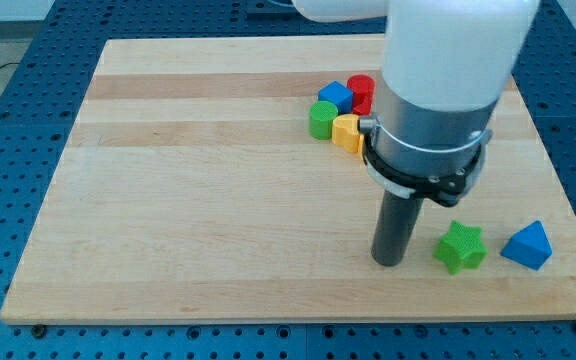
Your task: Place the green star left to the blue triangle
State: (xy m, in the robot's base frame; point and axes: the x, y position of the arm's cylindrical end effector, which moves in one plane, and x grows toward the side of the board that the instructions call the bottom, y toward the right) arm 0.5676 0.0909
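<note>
1. Nearest the view's bottom, my tip (pixel 389 262) rests on the wooden surface (pixel 198 200), just to the view's left of the green star (pixel 460 247), a narrow gap between them.
2. Blue triangle (pixel 527 245) sits just to the view's right of the star, close but apart.
3. Toward the view's top, four blocks cluster: a green cylinder (pixel 322 119), a blue block (pixel 336 95), a red cylinder (pixel 361 93) and a yellow block (pixel 348 131).
4. No hand ends this arm, only the rod.

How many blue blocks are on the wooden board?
2. A blue triangle lies at the view's bottom right, right of the green star. Another blue block sits in the top cluster. The arm may hide others.
</note>
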